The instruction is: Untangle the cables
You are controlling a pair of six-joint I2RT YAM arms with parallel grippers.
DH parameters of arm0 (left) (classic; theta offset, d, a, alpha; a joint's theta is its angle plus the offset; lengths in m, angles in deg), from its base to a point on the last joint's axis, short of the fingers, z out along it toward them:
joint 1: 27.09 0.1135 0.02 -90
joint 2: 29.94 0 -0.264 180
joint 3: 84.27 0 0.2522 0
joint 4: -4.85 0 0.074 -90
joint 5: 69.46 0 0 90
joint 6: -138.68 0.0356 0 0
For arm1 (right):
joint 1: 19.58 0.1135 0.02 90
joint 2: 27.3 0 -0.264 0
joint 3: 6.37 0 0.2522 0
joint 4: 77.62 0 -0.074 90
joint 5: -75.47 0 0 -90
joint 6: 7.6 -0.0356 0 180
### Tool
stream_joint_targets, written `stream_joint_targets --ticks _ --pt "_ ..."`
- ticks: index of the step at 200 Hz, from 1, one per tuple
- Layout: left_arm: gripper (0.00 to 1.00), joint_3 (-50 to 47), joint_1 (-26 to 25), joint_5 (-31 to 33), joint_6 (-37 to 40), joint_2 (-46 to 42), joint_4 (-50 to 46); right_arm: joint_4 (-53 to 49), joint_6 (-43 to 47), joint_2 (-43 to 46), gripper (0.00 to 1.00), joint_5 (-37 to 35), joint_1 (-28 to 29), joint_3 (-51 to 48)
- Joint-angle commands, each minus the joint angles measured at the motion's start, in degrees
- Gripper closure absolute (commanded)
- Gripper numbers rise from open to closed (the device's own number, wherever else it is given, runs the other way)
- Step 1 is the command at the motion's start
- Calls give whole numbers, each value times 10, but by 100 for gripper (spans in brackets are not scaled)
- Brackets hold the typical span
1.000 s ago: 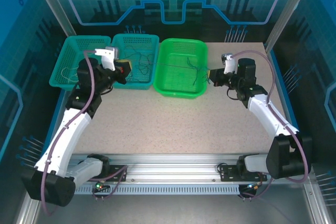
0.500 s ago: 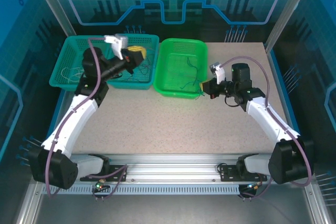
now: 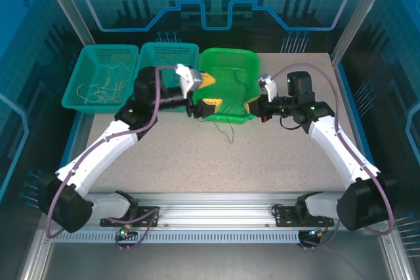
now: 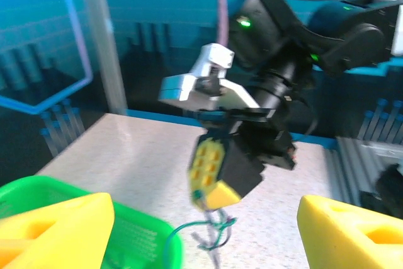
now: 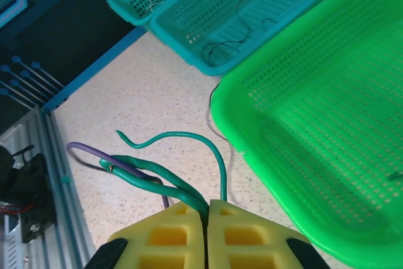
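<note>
Right claw (image 5: 206, 207) is pinched tight on the cables (image 5: 170, 192). They are a small bundle of green strands with one purple, curling out past its yellow tips. In the top view the claw sits at the 4 o'clock rim of the green basket (image 3: 231, 54). One thin dark tail drops from it toward 6 o'clock onto the table (image 3: 216, 162).

Left claw (image 3: 211, 92) is spread wide and holds nothing. It is just beside the right one, which lies at its 3 o'clock.

Key relation, from the left wrist view: the bundle hangs under the right claw, dead ahead of the left and low, between its two yellow fingers (image 4: 60, 231). No contact yet. The bundle's long axis is roughly vertical as it hangs, about 12 to 6 in the top view, so it runs across the left's closing line.

The left is the free arm. It probably takes one strand next and pulls away toward 9 o'clock. Risk: it grabs two strands at once.

More thin strands lie in the teal baskets (image 3: 169, 46) at 10 o'clock.
</note>
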Motion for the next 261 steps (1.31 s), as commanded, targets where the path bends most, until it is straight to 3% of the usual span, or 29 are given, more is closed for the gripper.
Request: stream_joint_targets --ticks 1,20,47,71,83,100,108,124,143,180,201,228,261 --pt "21 44 -20 8 14 59 -38 -35 16 2 92 14 17 19" --pt "21 76 -26 -10 -23 110 -51 -31 13 12 92 -3 22 18" --pt "25 112 -43 -7 0 166 -133 -26 20 24 92 -17 26 15" --pt "37 99 -43 -5 -10 172 -123 -27 23 29 92 -23 27 12" --pt "51 96 -43 -9 -9 168 -119 -26 23 29 92 -29 27 9" --pt "88 95 -43 -6 -3 164 -122 -21 21 27 91 -28 27 4" --pt "100 93 -43 -2 -2 161 -120 -19 21 26 89 -31 27 2" --pt "100 88 -43 -4 -8 149 -109 -25 29 24 84 -55 32 -1" --pt "100 79 -43 -16 -33 131 -73 -48 60 19 75 -145 60 -7" --pt "100 66 -43 -14 -95 102 9 -31 73 -10 93 -234 103 -36" --pt "100 75 -41 24 -105 87 15 -3 65 -15 92 -247 107 -61" --pt "100 82 -29 105 -120 62 10 2 50 -21 98 -293 108 -84" --pt "100 57 45 194 -203 9 50 17 34 -17 100 -309 116 -115"
